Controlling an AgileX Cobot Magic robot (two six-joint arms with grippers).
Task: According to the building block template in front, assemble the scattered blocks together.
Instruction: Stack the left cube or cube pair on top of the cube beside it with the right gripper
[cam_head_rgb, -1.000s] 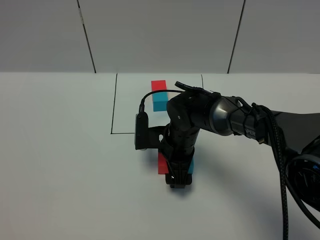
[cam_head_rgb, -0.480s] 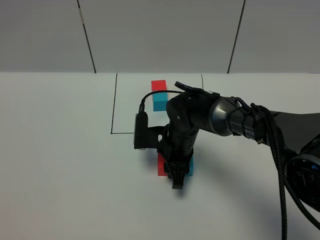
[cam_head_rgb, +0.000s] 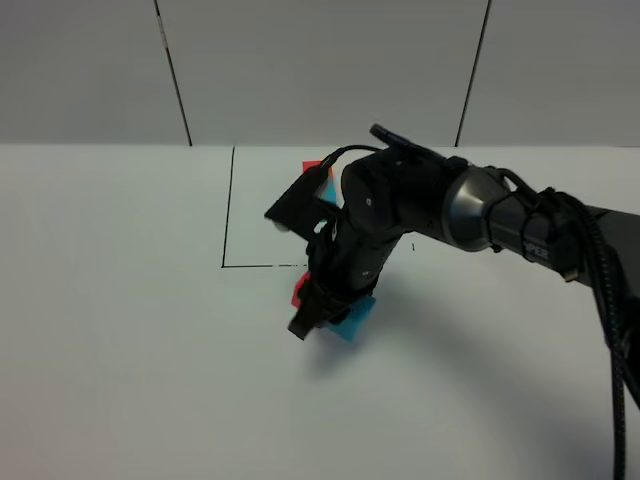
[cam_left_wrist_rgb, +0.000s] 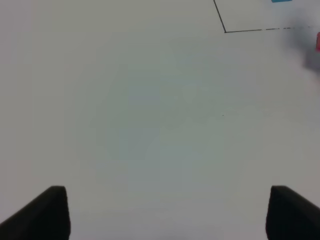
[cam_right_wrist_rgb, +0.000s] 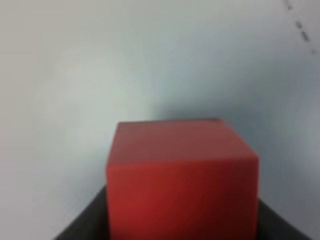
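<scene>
Right hand (cam_head_rgb: 312, 318) lifted clear of the white bench (cam_head_rgb: 120, 350), tilted, mid-bench and slightly toward the near edge, just in front of the thin black drawn outline (cam_head_rgb: 228, 210). Clamped on the red cube (cam_right_wrist_rgb: 181, 182), which fills the space between the dark fingers (cam_right_wrist_rgb: 82, 222) in the right wrist view; only a sliver of red (cam_head_rgb: 298, 290) visible in the high view, at the left side of the wrist. Cyan cube (cam_head_rgb: 350, 318) tucked against the same hand on its right side, tilted with it and off the bench surface, shadow beneath; whether joined to the red cube or merely pressed alongside, cannot tell, contact hidden by the arm. Building block template (cam_head_rgb: 314, 168) toward the far edge inside the drawn frame, mostly masked by the right arm (cam_head_rgb: 470, 215); a scrap of red and a trace of cyan just visible beside the wrist camera housing. Left hand (cam_left_wrist_rgb: 165, 215) out of the high view; in its own wrist view two dark fingertips (cam_left_wrist_rgb: 42, 212) set wide apart, nothing between them, bare bench below. Corner of the drawn outline, a cyan edge and a blurred red patch at the far margin of that view.
</scene>
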